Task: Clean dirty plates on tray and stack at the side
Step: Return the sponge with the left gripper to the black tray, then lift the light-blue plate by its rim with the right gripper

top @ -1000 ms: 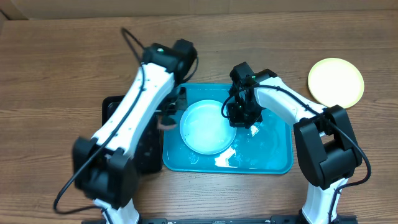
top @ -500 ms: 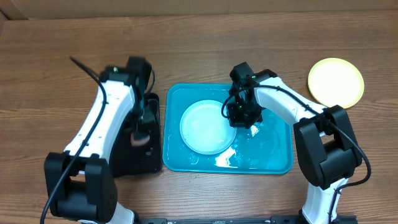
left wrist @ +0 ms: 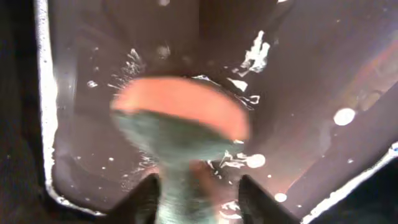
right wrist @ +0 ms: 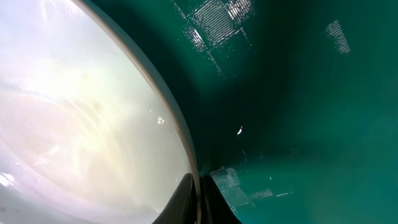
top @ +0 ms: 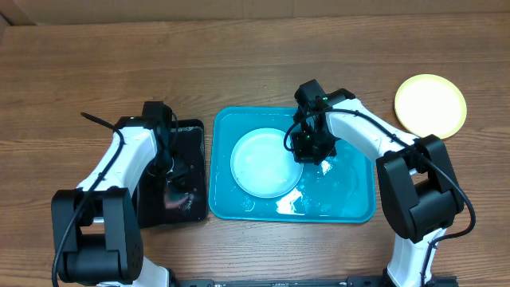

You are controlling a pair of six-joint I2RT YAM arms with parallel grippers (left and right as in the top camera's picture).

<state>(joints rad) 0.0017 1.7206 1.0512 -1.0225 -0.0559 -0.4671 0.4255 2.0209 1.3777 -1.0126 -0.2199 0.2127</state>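
Note:
A light blue plate point(top: 265, 163) lies in the turquoise tray point(top: 351, 203). My right gripper point(top: 306, 147) is shut on its right rim; in the right wrist view the fingers point(right wrist: 198, 190) pinch the rim of the plate point(right wrist: 81, 112) over the wet tray floor point(right wrist: 298, 93). A pale yellow plate point(top: 430, 104) lies on the table at the far right. No third plate shows. My left gripper point(top: 170, 190) is low over the black tray point(top: 191, 131), its fingers point(left wrist: 199, 190) apart around a blurred pink and teal sponge point(left wrist: 180, 118).
The black tray point(left wrist: 311, 74) is wet, with white foam specks. It stands against the left side of the turquoise tray. Water pools in the turquoise tray's right half. Brown wooden table lies all around.
My left arm swung from the plate's left edge to the black tray, carrying the sponge, and lowered into it. The right arm and the blue plate have not moved.

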